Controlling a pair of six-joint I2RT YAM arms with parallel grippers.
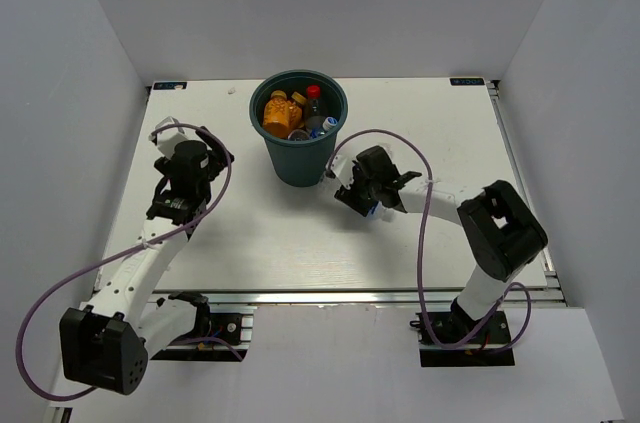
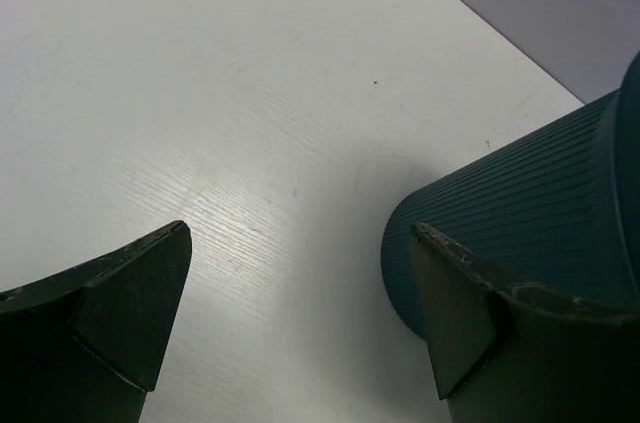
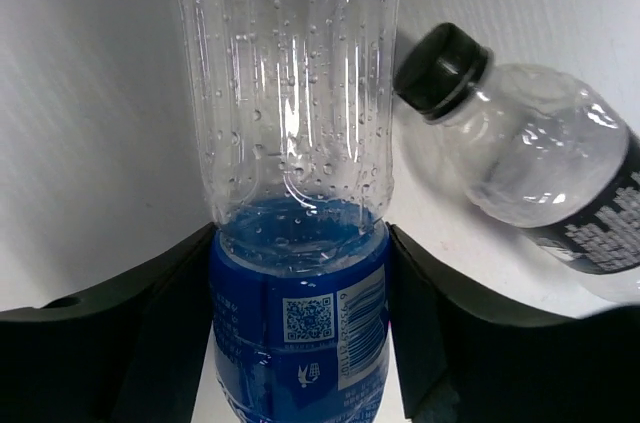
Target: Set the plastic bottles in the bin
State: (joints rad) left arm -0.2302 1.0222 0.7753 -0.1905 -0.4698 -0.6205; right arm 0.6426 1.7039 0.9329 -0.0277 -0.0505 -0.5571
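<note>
While your right claw [image 3: 298,238] clamps the blue-labelled bottle [image 3: 295,123], left claw [image 2: 300,231] apart, carry it to the bin [image 1: 300,163] at eleven o'clock.

Top view looks down on the table [image 1: 280,238]; close wrist views, left probably sharing its bin [image 1: 300,163].

The bin [image 2: 520,203] is matt teal plastic, finely ribbed. The white table [image 2: 200,93] shows a faint straight grain and soft sheen. The blue-labelled bottle [image 3: 290,93] is glossy clear plastic, beaded with droplets; at its three o'clock, the black-capped bottle [image 3: 540,173] gleams likewise.
</note>
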